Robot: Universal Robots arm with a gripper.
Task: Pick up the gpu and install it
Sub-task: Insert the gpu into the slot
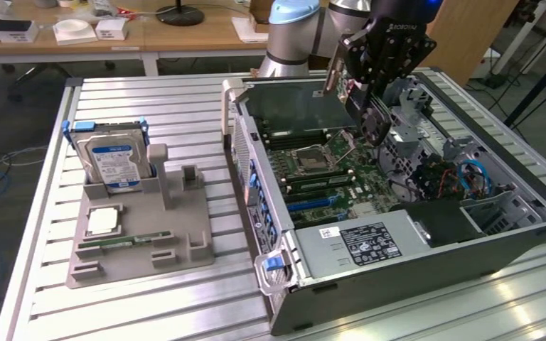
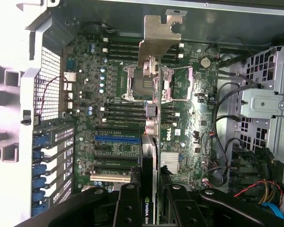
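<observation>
The gpu [image 2: 154,118] hangs edge-on over the motherboard [image 2: 85,94], its silver end bracket [image 2: 158,38] pointing toward the case's rear wall. My gripper [image 2: 151,210] is shut on the gpu's labelled end, a black finger [image 2: 128,208] on each side. In the exterior view the gripper [image 1: 372,85] holds the gpu [image 1: 368,117] upright above the middle of the open computer case [image 1: 425,266]. The card is clear of the board. A blue expansion slot [image 2: 117,139] lies beside the card's line.
A grey holder [image 1: 140,249] on the exterior view's left carries a silver hard drive with a blue label [image 1: 111,160], a processor [image 1: 102,220] and a memory stick [image 1: 121,241]. Inside the case are a power supply [image 1: 363,241], cables [image 1: 463,177] and a drive cage [image 2: 265,109].
</observation>
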